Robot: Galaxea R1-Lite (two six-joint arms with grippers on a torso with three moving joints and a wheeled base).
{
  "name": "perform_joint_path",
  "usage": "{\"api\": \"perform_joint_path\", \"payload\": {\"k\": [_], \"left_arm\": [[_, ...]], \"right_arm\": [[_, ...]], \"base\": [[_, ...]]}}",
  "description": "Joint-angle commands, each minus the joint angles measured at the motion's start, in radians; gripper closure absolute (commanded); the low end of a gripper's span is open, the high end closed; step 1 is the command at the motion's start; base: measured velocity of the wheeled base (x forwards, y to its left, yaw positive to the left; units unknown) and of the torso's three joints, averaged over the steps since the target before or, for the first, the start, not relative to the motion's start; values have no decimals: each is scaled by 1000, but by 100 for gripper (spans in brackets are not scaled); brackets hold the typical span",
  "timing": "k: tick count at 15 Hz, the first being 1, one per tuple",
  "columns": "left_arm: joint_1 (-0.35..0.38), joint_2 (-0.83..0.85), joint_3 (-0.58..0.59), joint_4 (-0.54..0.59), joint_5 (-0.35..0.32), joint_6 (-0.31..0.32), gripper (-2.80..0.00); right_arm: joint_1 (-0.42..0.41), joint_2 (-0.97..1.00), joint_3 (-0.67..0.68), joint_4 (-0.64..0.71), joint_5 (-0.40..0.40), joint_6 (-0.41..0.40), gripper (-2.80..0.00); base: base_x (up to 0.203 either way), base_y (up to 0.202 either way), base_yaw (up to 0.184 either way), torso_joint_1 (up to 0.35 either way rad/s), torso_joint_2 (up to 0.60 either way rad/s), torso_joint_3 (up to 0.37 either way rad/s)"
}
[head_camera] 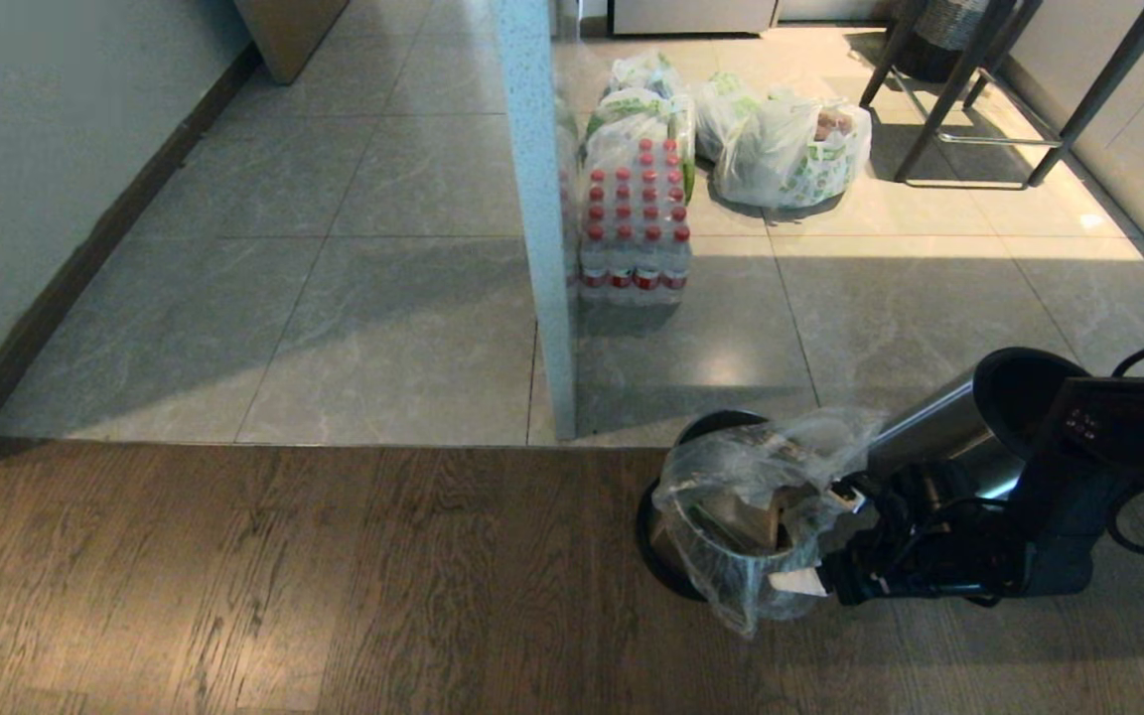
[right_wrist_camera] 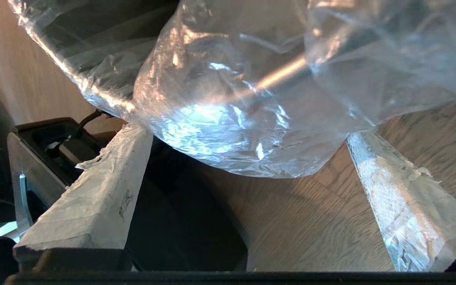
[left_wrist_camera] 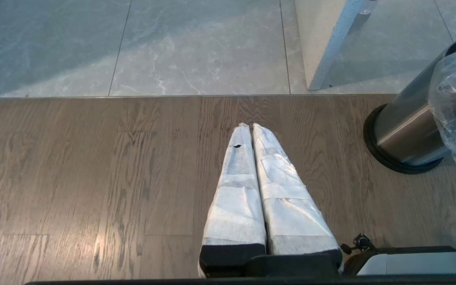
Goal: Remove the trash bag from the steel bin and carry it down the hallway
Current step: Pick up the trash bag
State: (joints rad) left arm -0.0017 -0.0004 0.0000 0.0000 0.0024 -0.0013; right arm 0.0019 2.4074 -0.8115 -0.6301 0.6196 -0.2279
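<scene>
The steel bin (head_camera: 653, 544) stands on the wood floor at the lower right of the head view. The clear trash bag (head_camera: 731, 467) lines it, its crinkly edge folded out over the rim, with brown cardboard showing inside. My right gripper (head_camera: 820, 539) reaches in from the right at the bin's near side and is open. In the right wrist view its fingers (right_wrist_camera: 105, 178) stand wide apart, and a bulge of the bag (right_wrist_camera: 244, 99) hangs between their tips. My left gripper (left_wrist_camera: 249, 126) is shut and parked over the wood floor, left of the bin (left_wrist_camera: 402, 134). The tiled hallway (head_camera: 334, 298) lies beyond.
A white pillar (head_camera: 537, 199) stands at the tile edge just behind the bin. Behind it are a pack of red-capped bottles (head_camera: 637, 228) and white grocery bags (head_camera: 790, 149). Dark metal furniture legs (head_camera: 959, 99) stand at the far right, a wall with baseboard (head_camera: 85, 248) on the left.
</scene>
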Motion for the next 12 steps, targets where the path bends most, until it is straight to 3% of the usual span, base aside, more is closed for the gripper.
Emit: {"api": "perform_joint_path", "payload": {"k": [1,12], "left_arm": [[0,0,2,0,1,0,0],[0,0,2,0,1,0,0]], "right_arm": [[0,3,-1,-5,5,-2,-280],[1,-30,10,6,3,2,-280]], "base": [[0,0,0,0,0,0],[0,0,0,0,0,0]]}}
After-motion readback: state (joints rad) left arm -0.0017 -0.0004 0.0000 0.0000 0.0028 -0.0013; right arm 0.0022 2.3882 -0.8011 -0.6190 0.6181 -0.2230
